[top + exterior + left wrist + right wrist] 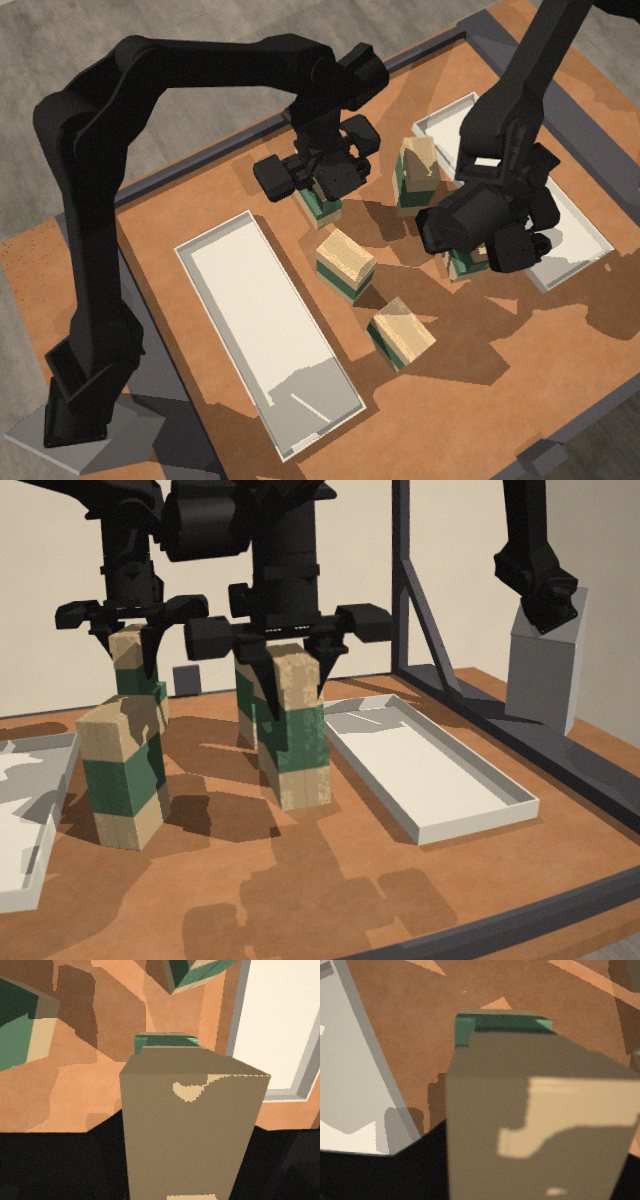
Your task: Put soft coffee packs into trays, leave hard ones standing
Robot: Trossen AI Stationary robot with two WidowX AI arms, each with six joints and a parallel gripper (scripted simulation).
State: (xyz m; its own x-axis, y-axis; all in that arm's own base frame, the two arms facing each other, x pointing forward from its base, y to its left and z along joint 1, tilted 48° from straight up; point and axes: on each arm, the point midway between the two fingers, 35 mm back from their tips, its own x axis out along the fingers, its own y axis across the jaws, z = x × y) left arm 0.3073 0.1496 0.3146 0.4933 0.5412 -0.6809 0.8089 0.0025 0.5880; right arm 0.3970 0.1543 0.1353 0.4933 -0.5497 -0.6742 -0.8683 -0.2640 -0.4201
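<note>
Coffee brick (321, 210) (305, 743) (185, 1135) number one hangs tall in the left hand (320, 193) (298, 707) (166, 1098), which pinches it near the top. Its long side points up and down. The left tray (258, 310) (418, 759) (272, 1020) lies just beside it, back toward the left arm's foot, so the left arm is the near one.

The other brick (467, 263) (129, 653) (490, 1125) is pinched tall in the right hand (480, 250) (130, 667) (502, 1112), beside the right tray (573, 227) (25, 800) (355, 1060). That tray lies on the side toward the right arm.

Both bricks look fatter just under the fingers, so I think both are soft. Each hand should go back over its own tray and let its brick down there. A brick is tall and a wall is low, so it could tip and lean over the edge. Laying it along the tray would be safer.

The middle brick (343, 255) and the end brick (400, 330) of the left row stand on the desk (439, 413) (206, 893), and so does the right row's spare brick (416, 175) (103, 779). Don't bump those.
</note>
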